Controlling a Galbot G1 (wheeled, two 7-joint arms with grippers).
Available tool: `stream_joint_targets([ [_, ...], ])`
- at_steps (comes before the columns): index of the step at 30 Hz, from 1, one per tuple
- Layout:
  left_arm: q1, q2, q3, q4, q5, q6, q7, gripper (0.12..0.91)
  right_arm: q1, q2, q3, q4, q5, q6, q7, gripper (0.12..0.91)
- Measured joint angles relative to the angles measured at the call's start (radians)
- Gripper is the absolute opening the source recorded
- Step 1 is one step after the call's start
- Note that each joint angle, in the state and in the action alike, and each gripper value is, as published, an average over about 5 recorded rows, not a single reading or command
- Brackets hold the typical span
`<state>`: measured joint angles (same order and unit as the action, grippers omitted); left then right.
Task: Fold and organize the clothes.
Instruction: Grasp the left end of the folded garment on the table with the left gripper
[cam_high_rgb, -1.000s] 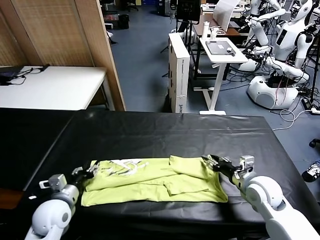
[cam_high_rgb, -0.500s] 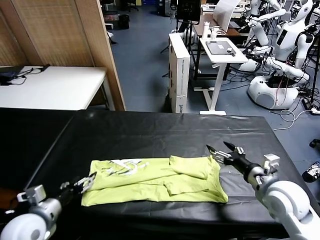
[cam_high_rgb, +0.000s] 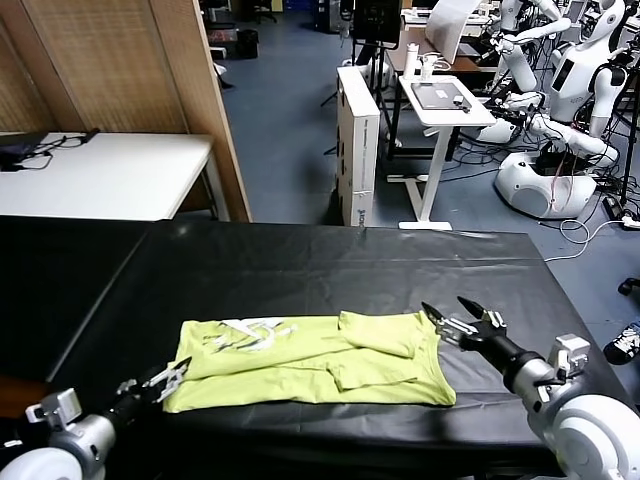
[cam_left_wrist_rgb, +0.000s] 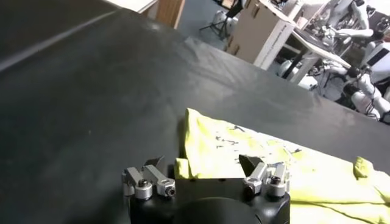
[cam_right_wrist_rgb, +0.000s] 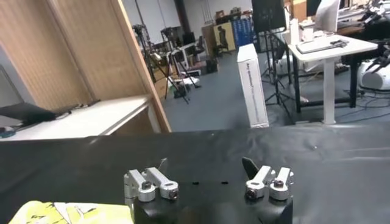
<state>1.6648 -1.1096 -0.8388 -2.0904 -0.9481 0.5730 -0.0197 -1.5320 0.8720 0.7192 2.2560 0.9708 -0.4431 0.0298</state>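
Both tools gape apart, left tool (cam_high_rgb: 168, 380) and right tool (cam_high_rgb: 456, 318) flanking the T-shirt (cam_high_rgb: 310, 362).

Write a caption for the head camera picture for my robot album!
Both open grippers, left gripper and right gripper, flank the folded T-shirt.

- T-shirt (cam_high_rgb: 320, 362): a single lime yellow-green garment, lying flat on the black-covered table, folded into a long band running left to right.
- A white-grey printed graphic shows on its upper left part.
- Near the right end a small folded flap, apparently a sleeve, lies on top.
- The lower edge is fairly straight; the fabric shows soft creases.
- Nothing grips the garment.
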Motion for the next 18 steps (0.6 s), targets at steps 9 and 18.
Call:
stream_joint_targets([
  [9, -0.011, -0.012, 0.024, 0.023, 0.016, -0.012, 0.014, 0.907, -0.007, 0.003, 0.003, 0.008, 0.000, -0.002, 0.004, 0.907],
  [18, -0.012, -0.018, 0.030, 0.030, 0.020, -0.023, 0.027, 0.907, -0.014, 0.004, 0.006, 0.016, 0.000, -0.003, 0.007, 0.907],
])
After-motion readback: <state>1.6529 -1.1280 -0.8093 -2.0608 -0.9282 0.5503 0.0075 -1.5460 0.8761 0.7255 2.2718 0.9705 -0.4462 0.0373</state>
